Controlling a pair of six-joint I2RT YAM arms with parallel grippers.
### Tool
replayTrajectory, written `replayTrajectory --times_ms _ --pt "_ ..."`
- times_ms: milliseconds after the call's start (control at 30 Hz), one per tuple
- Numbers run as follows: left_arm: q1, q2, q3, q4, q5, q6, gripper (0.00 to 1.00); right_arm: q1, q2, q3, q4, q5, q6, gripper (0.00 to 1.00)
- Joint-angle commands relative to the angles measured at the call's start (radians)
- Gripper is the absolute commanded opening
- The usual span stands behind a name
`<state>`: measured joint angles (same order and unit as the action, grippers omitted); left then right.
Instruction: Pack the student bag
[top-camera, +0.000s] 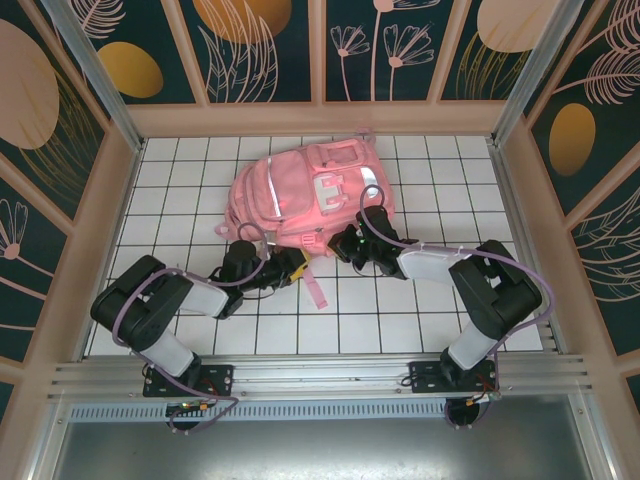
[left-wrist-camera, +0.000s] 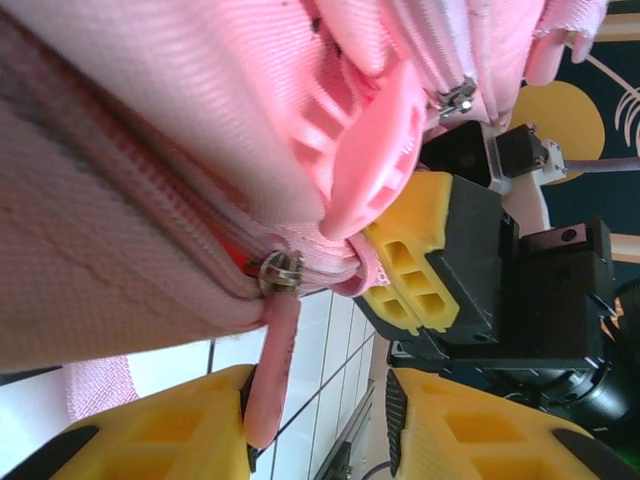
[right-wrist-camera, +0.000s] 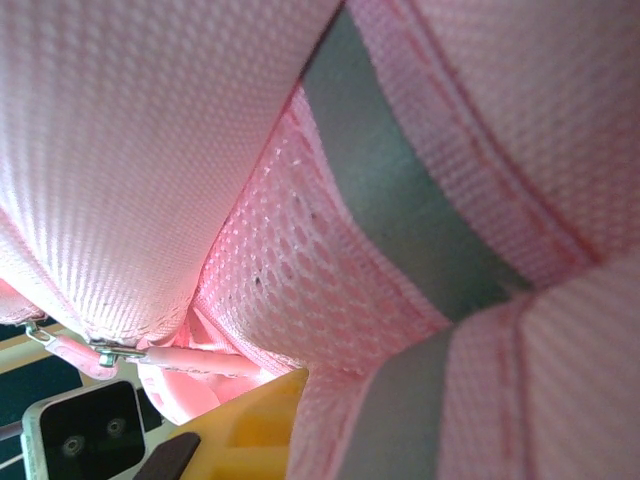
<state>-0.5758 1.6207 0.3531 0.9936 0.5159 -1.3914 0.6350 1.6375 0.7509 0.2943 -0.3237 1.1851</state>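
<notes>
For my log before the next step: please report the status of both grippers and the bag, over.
Left gripper open, zipper pull against one finger. Right gripper shut on student bag edge. Nothing in the way.

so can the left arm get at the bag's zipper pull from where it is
Probably yes: the student bag's zipper pull hangs between the left gripper's open fingers, beside one, with nothing in between.

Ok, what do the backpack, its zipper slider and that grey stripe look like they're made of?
The student bag looks like soft woven pink fabric, probably nylon or polyester; the weave grain shows close up. The zipper slider looks like metal, shiny silver-grey. The grey stripe looks like smooth matte tape, possibly reflective; no weave shows.
</notes>
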Motion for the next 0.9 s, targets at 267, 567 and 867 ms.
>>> replayTrajectory --times_ms 267,567,867 --pt "0.008 0.046 0.01 0.05 -0.012 -0.013 0.24 0.031 0.008 0.03 0.043 -0.072 -0.001 0.0" --pt "0.025 0.03 -0.003 0.049 -0.015 -0.007 0.0 0.031 0.003 0.031 0.017 -0.059 -0.024 0.0" --pt "0.053 -0.119 0.023 -0.22 0.014 0.168 0.0 -0.015 -0.012 0.052 -0.113 -0.022 -0.114 0.0"
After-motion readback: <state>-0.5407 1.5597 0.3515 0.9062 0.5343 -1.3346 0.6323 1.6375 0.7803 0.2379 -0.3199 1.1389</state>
